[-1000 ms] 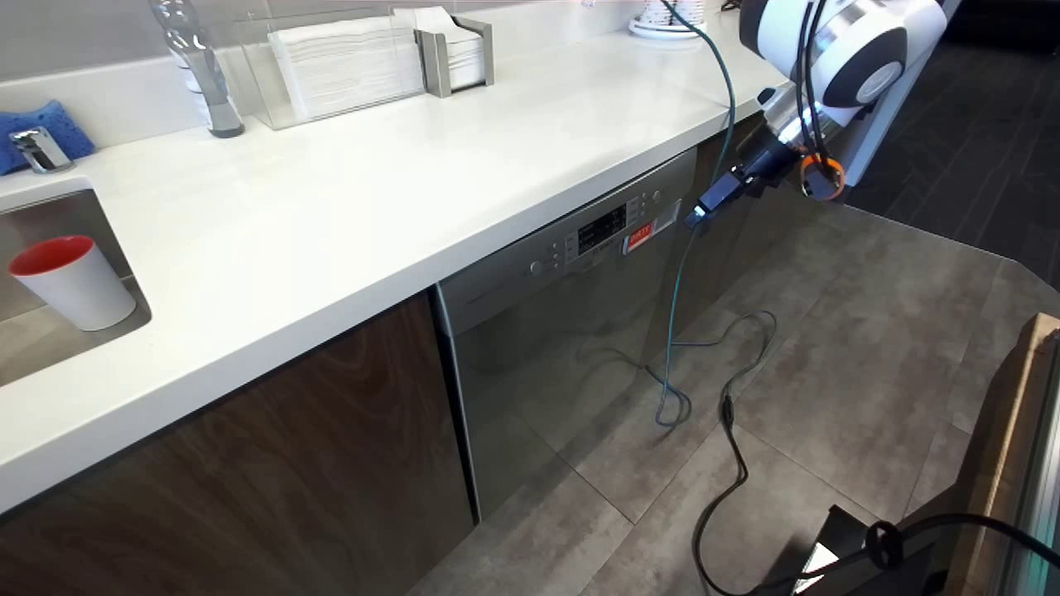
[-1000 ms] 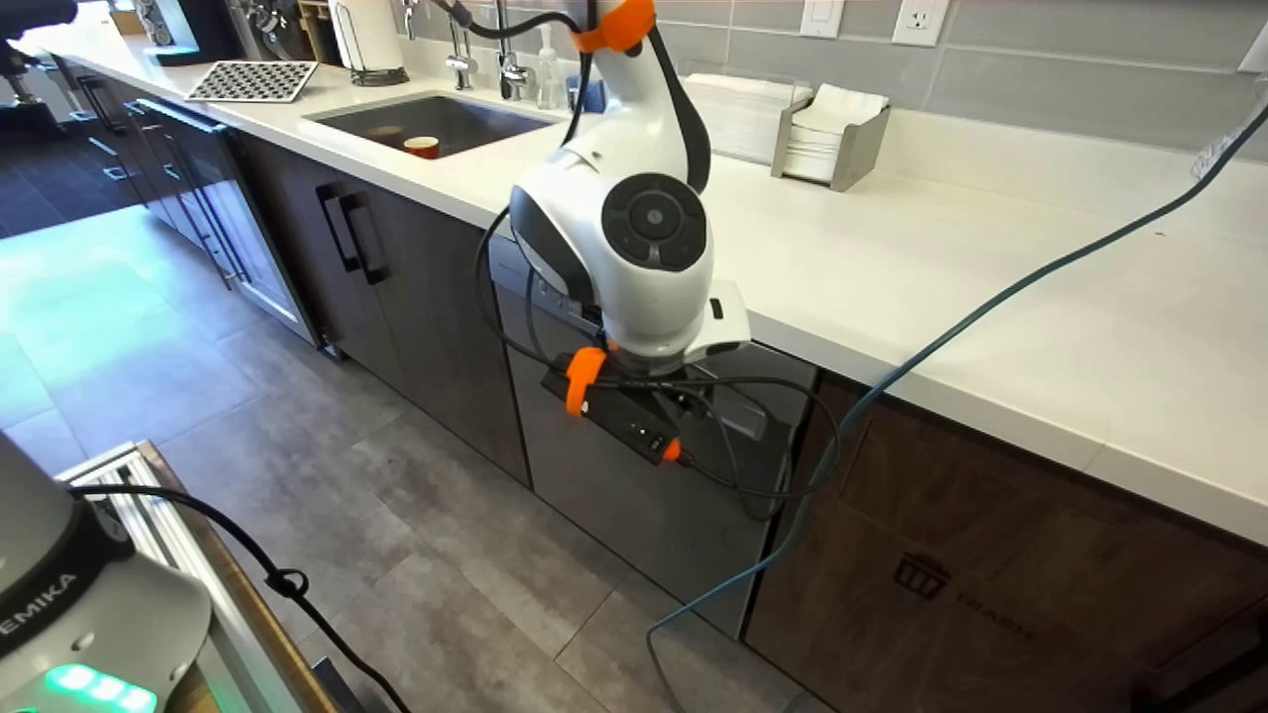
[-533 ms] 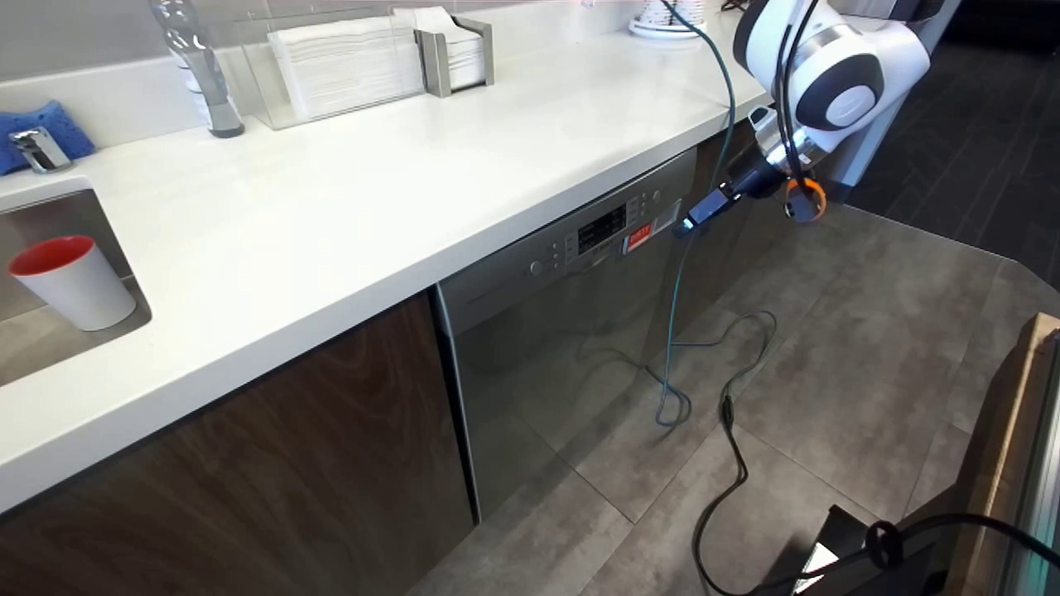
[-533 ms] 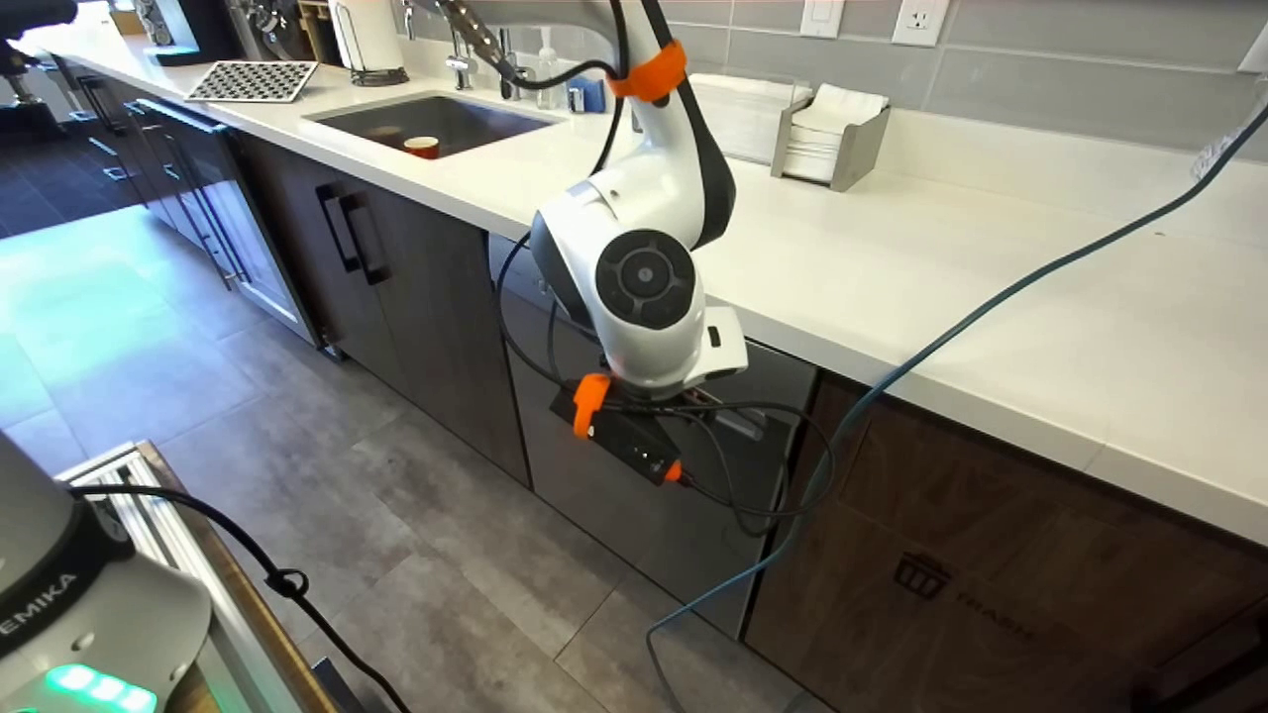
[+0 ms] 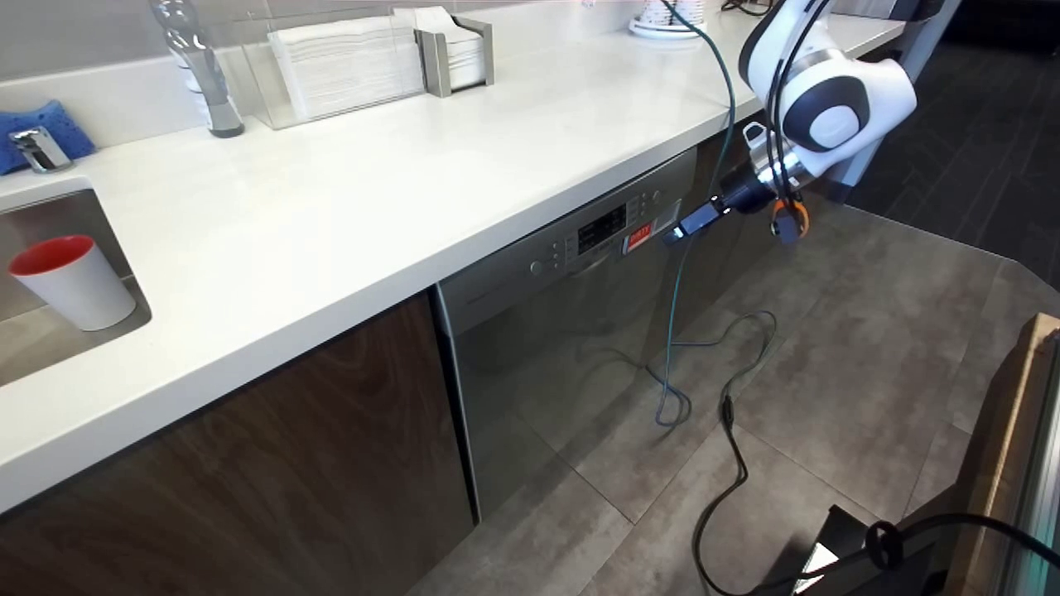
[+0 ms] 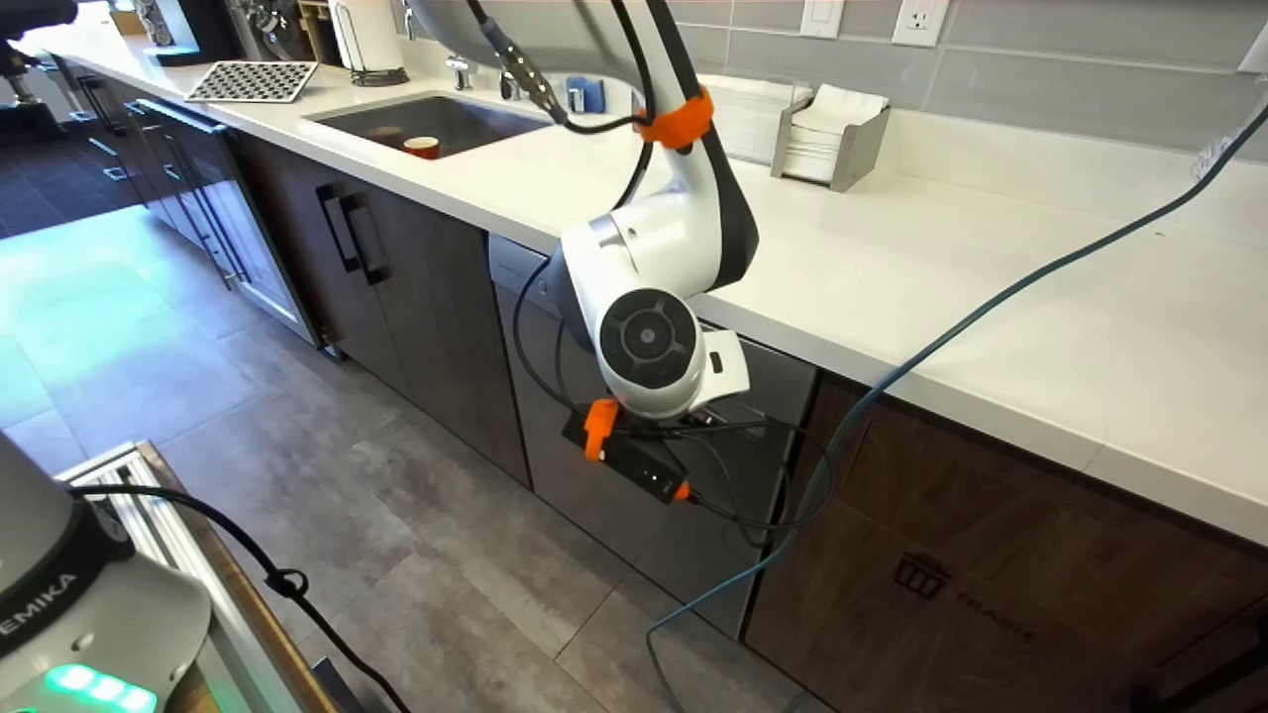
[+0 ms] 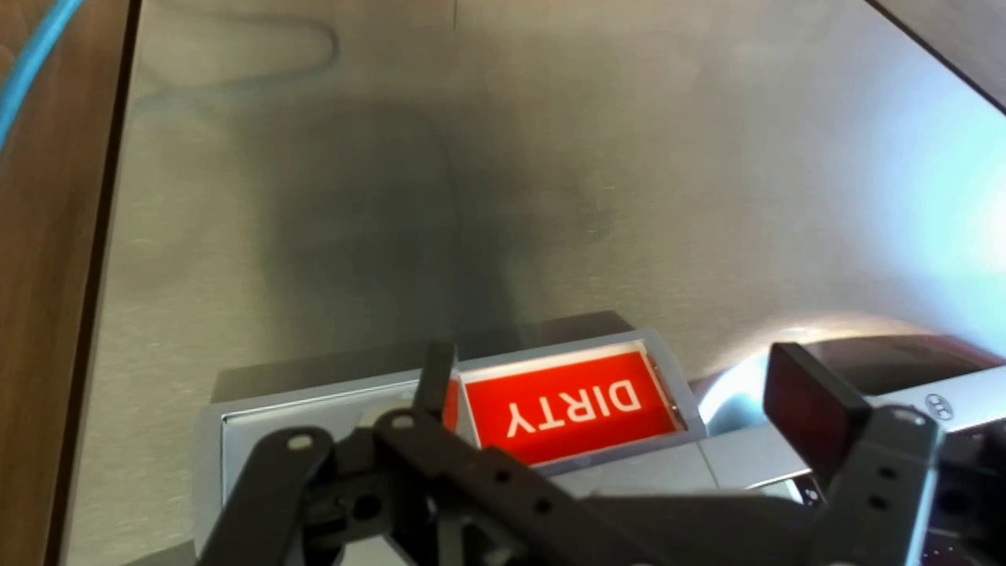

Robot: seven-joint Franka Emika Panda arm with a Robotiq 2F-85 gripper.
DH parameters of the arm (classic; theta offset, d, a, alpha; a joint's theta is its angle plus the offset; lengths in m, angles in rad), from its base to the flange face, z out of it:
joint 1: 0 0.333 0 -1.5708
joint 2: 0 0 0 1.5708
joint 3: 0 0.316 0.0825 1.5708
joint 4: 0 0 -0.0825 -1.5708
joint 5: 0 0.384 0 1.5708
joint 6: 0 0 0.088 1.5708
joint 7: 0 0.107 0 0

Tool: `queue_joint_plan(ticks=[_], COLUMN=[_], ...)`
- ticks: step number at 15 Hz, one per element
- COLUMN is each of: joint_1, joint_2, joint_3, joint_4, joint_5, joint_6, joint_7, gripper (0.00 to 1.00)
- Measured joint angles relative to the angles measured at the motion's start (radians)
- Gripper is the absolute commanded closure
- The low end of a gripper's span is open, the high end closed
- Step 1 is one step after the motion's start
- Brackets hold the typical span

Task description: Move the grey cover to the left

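Holding the gripper [image 7: 621,385] wide in front of the dishwasher door [image 7: 550,196], spanning the red DIRTY panel [image 7: 574,409] between the fingers [image 7: 803,409]. Facing the grey cover [image 7: 330,413] just beside that panel, on its left in the wrist view, partly hidden behind the gripper. Being unable to tell touch from near-touch there. Hanging below the counter edge [image 5: 571,201] in an exterior view. Facing open door surface beyond the sign frame [image 7: 209,464].

Dishwasher door [image 5: 551,397] blocks ahead, blue cable [image 5: 672,310] hangs near fingers [image 7: 809,417].
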Motion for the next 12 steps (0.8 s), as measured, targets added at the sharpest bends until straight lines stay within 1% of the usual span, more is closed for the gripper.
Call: queue_joint_plan(ticks=[3,6,12], joint_1=[0.017,0.030,0.069], joint_2=[0.036,0.069,0.131], joint_3=[-0.041,-0.065,-0.091], joint_4=[0.025,0.050,0.102], joint_5=[0.064,0.124,0.216], joint_6=[-0.088,-0.147,-0.186], joint_7=[-0.058,-0.106,-0.157], gripper=[0.00,0.00,0.00])
